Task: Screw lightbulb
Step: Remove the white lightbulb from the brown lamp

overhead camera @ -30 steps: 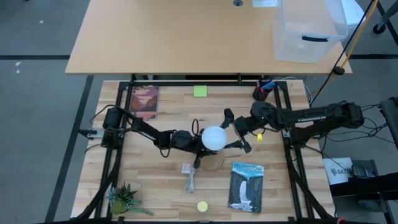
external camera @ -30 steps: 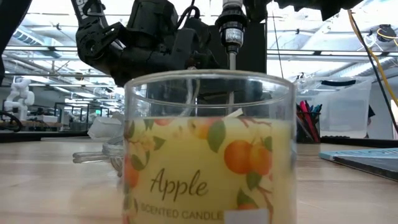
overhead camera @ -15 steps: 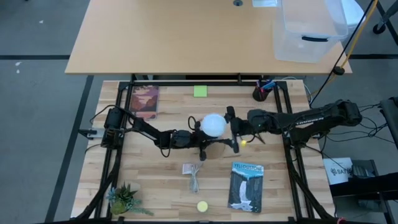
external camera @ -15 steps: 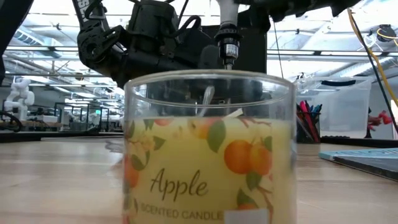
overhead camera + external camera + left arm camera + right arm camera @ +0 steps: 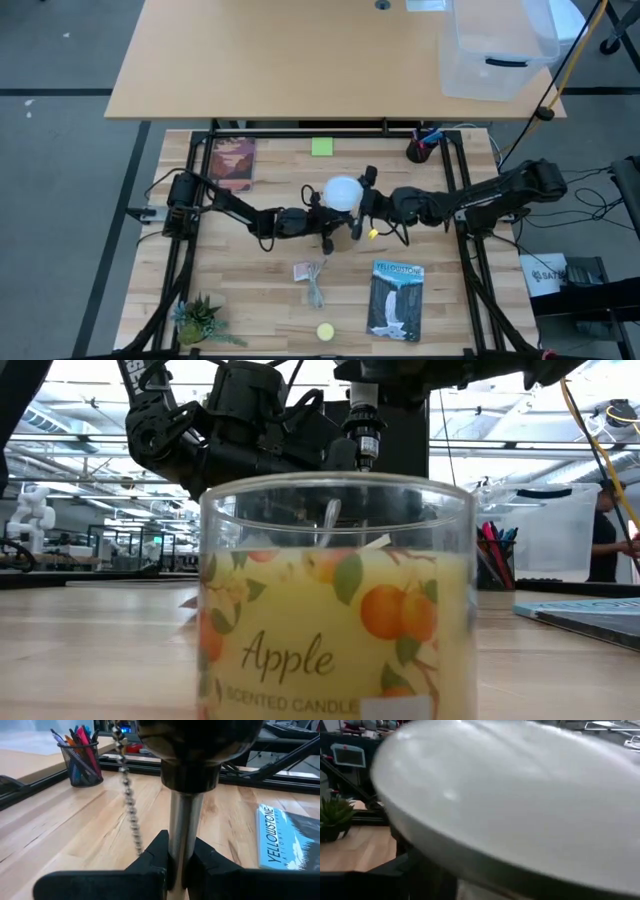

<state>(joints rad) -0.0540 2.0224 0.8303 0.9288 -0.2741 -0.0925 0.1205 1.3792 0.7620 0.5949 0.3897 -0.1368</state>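
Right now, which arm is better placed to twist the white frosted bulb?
Probably the right: the right gripper sits against the white frosted bulb, while the left gripper is shut on the metal lamp stem.

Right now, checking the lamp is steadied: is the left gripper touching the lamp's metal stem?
Touching. The left wrist view shows the left gripper with both fingers pressed against the metal stem, no gap visible.
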